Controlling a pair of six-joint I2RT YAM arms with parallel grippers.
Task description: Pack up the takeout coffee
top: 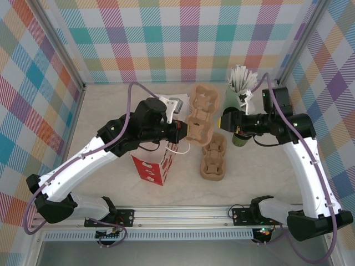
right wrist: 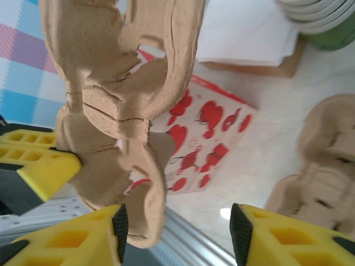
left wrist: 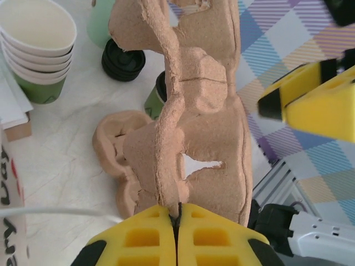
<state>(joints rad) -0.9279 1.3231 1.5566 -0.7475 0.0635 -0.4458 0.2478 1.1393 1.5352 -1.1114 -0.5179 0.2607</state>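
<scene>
plaid walls (top: 177, 39) close round a pale marbled table (top: 111, 105). a red-and-white box (top: 155, 166) stands just nearside of the left gripper (left wrist: 177, 213), whose jaws are pinched tight on the edge of a cardboard cup carrier (left wrist: 194, 111). it is held raised and on edge, probably to be set down ready for a cup. the right gripper (right wrist: 177, 227) has its jaws apart a short way right of the carrier, not clamping. the takeout coffee (top: 239, 142) stands on the table just beneath the right jaws, not yet packed.
</scene>
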